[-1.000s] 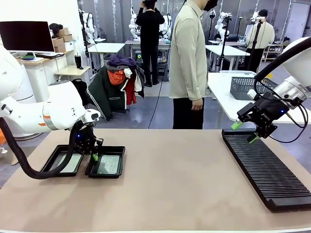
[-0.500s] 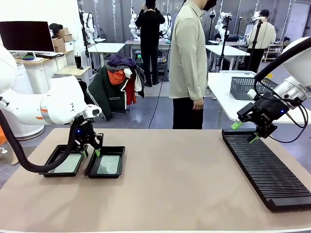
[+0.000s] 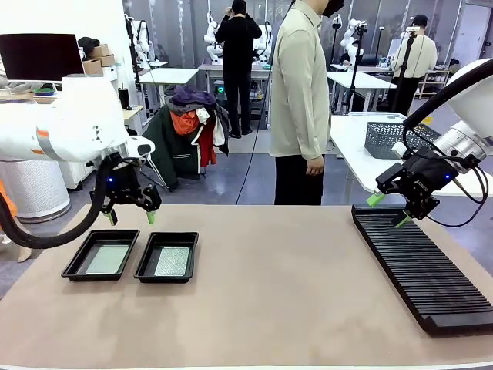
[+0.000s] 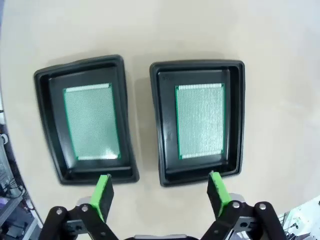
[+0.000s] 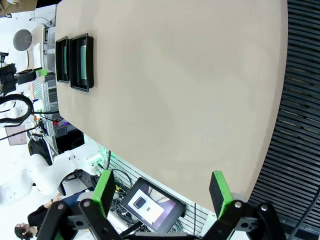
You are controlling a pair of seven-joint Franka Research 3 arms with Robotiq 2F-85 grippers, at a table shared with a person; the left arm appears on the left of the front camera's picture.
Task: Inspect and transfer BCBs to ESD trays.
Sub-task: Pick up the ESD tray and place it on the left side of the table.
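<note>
Above the ESD trays [image 3: 131, 258], the left claw [image 3: 129, 216] hangs wide open, empty.

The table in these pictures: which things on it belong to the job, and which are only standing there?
For the job:
- two ESD trays, side by side
- two BCBs, one flat in each tray
- left pincer, open above the trays

Standing by:
- black slotted rack
- right pincer, open above the rack
</note>
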